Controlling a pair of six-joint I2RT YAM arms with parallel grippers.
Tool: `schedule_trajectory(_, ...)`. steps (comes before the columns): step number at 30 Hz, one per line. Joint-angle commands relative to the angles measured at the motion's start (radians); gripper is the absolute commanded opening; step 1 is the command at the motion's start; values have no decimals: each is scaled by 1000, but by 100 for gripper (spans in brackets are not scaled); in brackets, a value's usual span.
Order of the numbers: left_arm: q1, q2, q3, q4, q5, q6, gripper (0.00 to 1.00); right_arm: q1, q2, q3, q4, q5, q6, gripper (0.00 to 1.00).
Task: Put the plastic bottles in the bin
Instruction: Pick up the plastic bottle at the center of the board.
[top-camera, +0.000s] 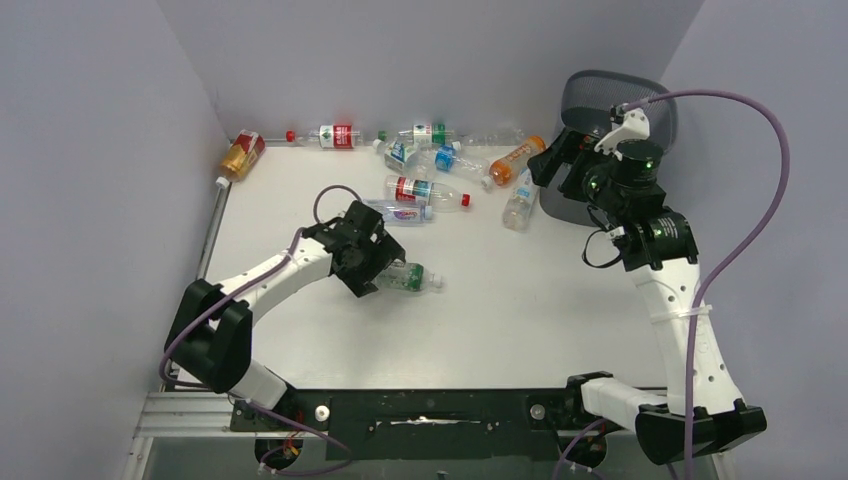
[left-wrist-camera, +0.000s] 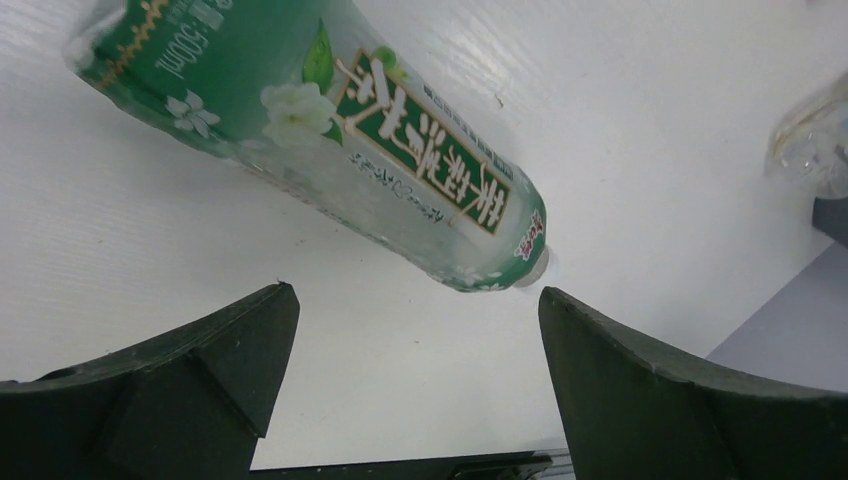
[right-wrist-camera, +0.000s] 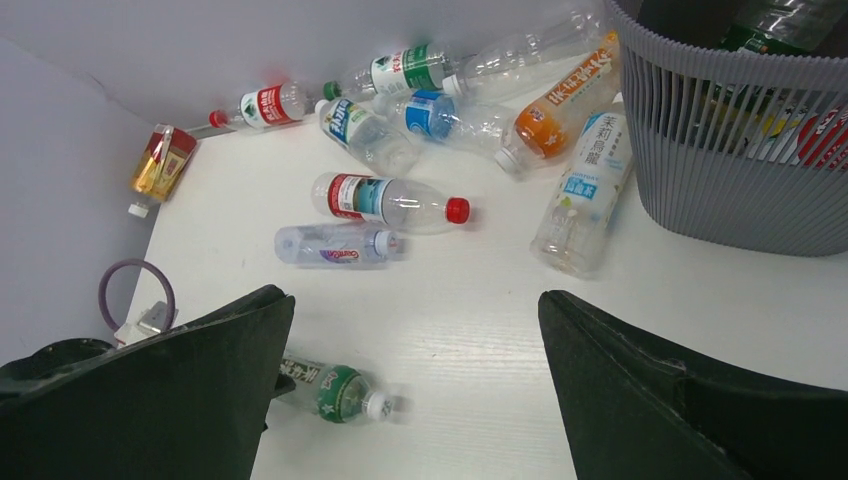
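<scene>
Two open and empty: left gripper spread wide, just short of a green-labelled bottle lying loose on the white surface – no contact. Right gripper equally wide, hovering near the bin. Ten or so plastic bottles strewn toward the far edge, an orange bottle among them, close beside the bin. Others visible inside it.

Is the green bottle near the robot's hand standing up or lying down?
Lying down. The green bottle lies on its side on the white table.
</scene>
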Motion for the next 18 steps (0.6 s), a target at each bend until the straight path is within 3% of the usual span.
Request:
schedule_trajectory(1,42,42,54,-9,-57,-86,93,15,-30,-17,21,-14,-17,100)
schedule_trajectory(18,134,301,216,-94,-120,-62,94,88,-59,-128,31,-19,6,100)
